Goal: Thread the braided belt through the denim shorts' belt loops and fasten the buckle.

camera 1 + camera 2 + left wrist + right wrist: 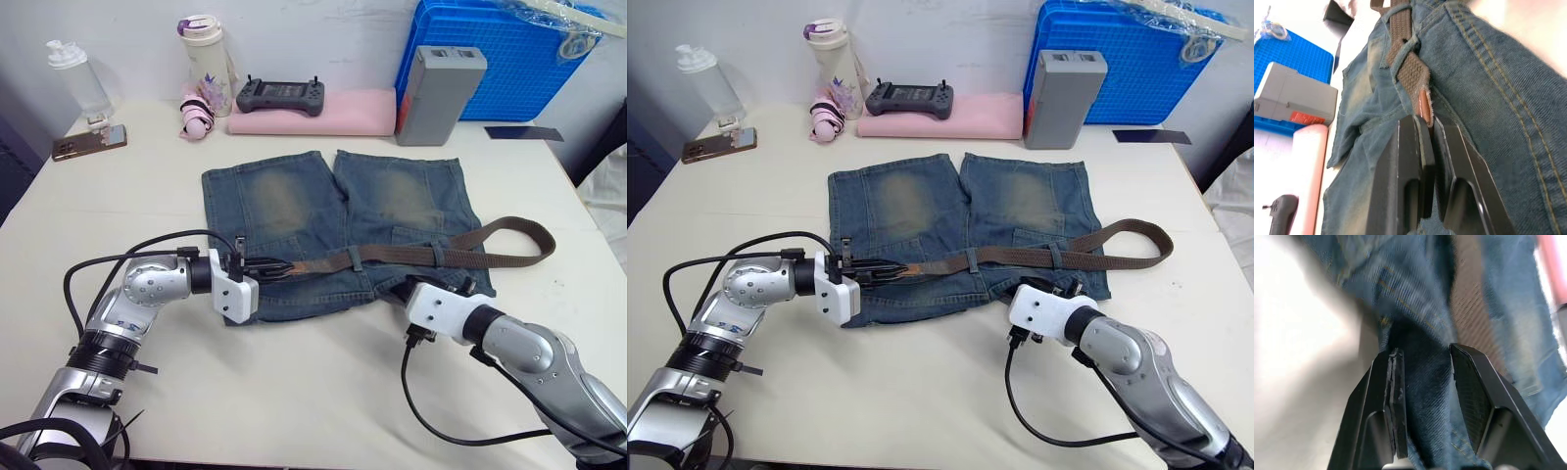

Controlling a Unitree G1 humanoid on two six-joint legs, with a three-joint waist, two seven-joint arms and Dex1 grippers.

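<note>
At waistband's left end, left gripper pinches braided belt tip; right gripper, fingers spread, straddles denim shorts fabric near right. Risk: pull drags shorts, belt backs out of belt loops

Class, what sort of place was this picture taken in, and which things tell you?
Probably a lab or workshop: a plain white table holding a handheld controller, a grey battery-like box and a blue plastic crate.
</note>
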